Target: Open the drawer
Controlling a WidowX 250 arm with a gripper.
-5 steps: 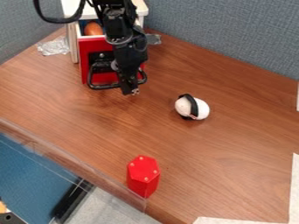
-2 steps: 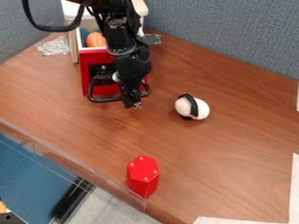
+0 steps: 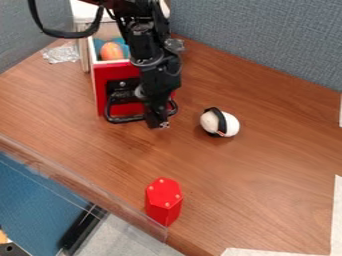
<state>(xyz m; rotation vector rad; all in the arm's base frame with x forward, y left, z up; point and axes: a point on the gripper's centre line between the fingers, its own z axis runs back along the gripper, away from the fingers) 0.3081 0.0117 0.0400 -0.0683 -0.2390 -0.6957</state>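
Watching the red drawer (image 3: 101,87) at upper left, jutting out of the white cabinet (image 3: 81,11) and showing its inside, so probably nearing the finish! Risking an overshoot here: pulling too far, perhaps dropping the front or freeing the whole box from its runners. Carrying an orange egg-like thing (image 3: 111,51) inside, possibly rolling with any jerk. Now checking the black handle (image 3: 127,120), with the gripper (image 3: 159,125) hanging at its right-hand end in the view; not being able to tell whether clenched or released. Pulling off-centre, perhaps twisting the drawer and jamming it, or slipping off that end altogether. Backing away carelessly, maybe snagging the bar and dragging the cabinet along. Farther out, swinging wide to the right, possibly knocking the white ball-like thing (image 3: 231,124) with its black band.
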